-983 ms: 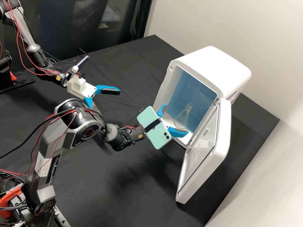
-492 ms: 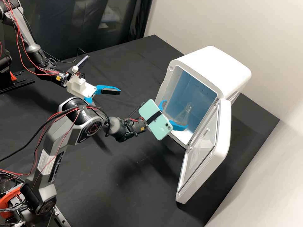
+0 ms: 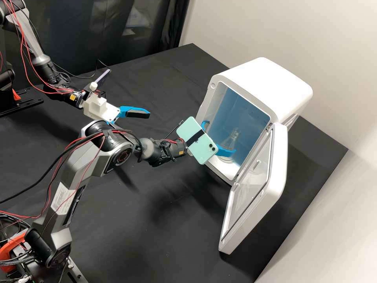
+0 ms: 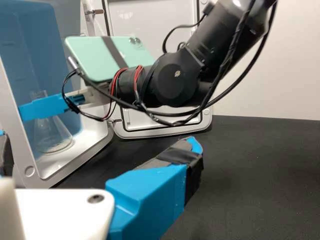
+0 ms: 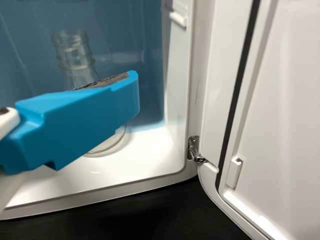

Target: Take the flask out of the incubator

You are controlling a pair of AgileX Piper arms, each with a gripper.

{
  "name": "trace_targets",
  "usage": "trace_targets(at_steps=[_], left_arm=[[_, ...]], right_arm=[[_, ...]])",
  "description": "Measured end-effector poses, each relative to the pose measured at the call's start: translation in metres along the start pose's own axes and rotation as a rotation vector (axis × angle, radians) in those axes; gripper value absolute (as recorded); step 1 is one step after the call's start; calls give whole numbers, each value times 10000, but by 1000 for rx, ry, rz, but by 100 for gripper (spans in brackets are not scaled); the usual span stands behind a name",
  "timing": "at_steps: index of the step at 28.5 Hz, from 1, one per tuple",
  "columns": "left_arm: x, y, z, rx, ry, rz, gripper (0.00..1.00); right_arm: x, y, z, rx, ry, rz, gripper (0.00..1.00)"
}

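Right gripper (image 3: pixel 218 138) at the mouth of the incubator (image 3: pixel 275 84), fingers spread wide, holding nothing. Straight ahead and deeper in, upright on the floor, neck up: the flask (image 3: pixel 233 137). Much nearer than the left gripper (image 3: pixel 127 120), well back, also spread

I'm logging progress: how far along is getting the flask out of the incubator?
Done: the incubator door is open. In hand: the right gripper, open, is at the opening by the flask, not gripping it. To do: close on the flask and lift it out.
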Motion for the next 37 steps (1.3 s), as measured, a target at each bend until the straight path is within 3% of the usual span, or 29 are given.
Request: trace_targets(at_steps=[4,8,13,14,21,25,37], left_arm=[[-2,5,8,0,-2,2,100],[-1,1,31,1,-9,0,100],[-3,7,40,1,-12,2,100],[-3,7,40,1,-12,2,100],[-3,2,65,1,-20,1,100],[-3,1,70,1,-22,1,100],[-7,14,73,2,-22,5,100]], right_arm=[[43,-38,34,11,-19,-7,100],[86,-95,78,-16,-31,-20,100],[117,-145,129,-8,-58,-46,100],[120,-141,139,-8,-61,-45,0],[141,-64,211,-2,-73,-30,0],[152,-32,233,22,-63,-31,0],[112,76,246,159,-36,-35,0]])
